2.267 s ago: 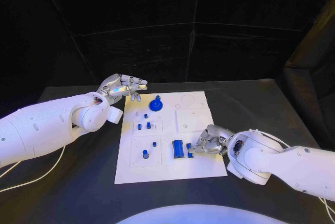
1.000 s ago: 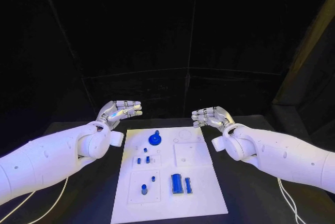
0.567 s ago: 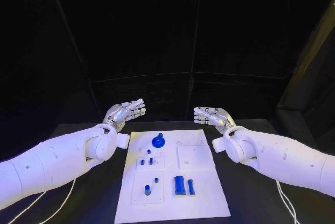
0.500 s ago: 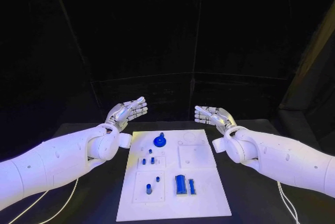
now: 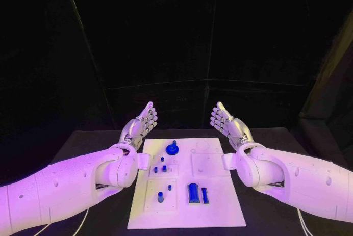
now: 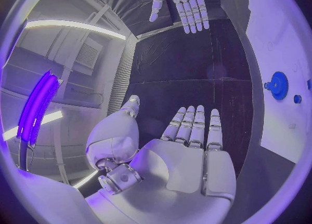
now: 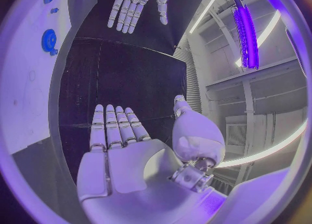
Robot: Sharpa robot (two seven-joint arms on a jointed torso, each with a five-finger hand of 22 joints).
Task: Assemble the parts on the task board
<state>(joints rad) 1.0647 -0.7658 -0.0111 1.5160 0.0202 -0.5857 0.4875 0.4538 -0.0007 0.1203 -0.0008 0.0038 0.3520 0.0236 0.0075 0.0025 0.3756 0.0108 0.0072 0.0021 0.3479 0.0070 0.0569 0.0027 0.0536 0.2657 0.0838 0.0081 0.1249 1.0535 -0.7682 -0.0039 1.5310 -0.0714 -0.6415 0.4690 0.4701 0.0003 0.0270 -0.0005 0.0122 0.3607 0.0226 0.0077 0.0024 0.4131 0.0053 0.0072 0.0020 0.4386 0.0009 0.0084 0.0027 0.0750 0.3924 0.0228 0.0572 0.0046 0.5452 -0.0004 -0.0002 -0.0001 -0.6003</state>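
Both my hands, left hand [image 5: 143, 125] and right hand [image 5: 227, 125], are flat, wide, empty, raised beyond the board [image 5: 221, 205]; its blue bar [image 5: 193, 192] lies below, nearer my right, lengthwise towards me.

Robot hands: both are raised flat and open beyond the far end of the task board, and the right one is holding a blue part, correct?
Not quite. The right robot hand holds nothing; the right wrist view shows its palm bare and fingers straight. Both it and the left robot hand are raised flat and open beyond the far end of the task board, as the head view shows. The blue parts lie on the board.
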